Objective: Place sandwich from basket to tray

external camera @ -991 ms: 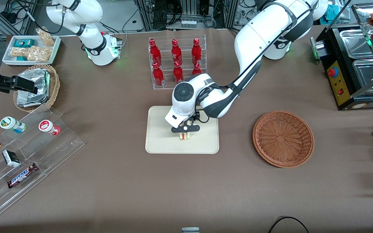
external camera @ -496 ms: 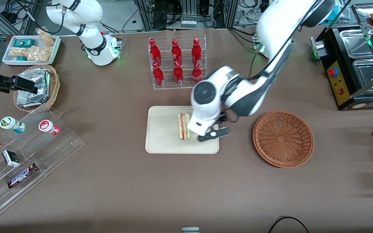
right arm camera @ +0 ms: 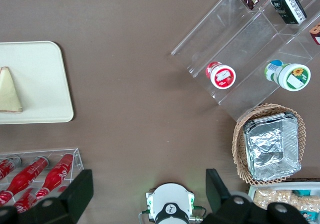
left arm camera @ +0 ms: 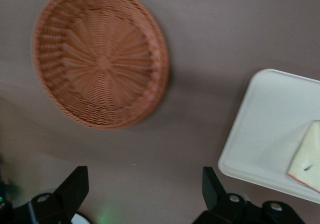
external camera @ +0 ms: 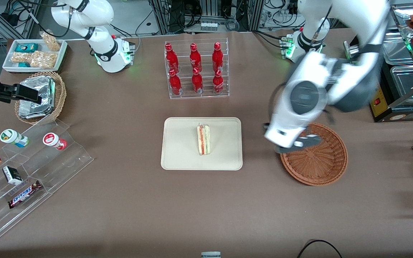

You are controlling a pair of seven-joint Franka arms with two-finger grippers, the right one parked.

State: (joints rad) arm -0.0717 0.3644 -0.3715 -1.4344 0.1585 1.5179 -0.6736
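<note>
One sandwich [external camera: 203, 139], and it's sitting on edge near the middle of the tray [external camera: 177, 157], red and green filling stripes facing up, nothing touching it. The gripper [external camera: 297, 145] hangs above the table at the rim of the basket [external camera: 321, 168] nearest the tray, well apart from the sandwich, and the wrist view shows both fingers [left arm camera: 75, 186] spread wide with nothing between them. The basket itself shows only bare weave in both views. By the look of it the job is as good as done: sandwich out of the basket, on the tray. As for handling, I'd call that wedge light, soft and easy to squash, with layers that could slide apart; a gentle pinch across the two flat bread faces, low and near the middle, looks the safest hold, never on the pointed tip.
</note>
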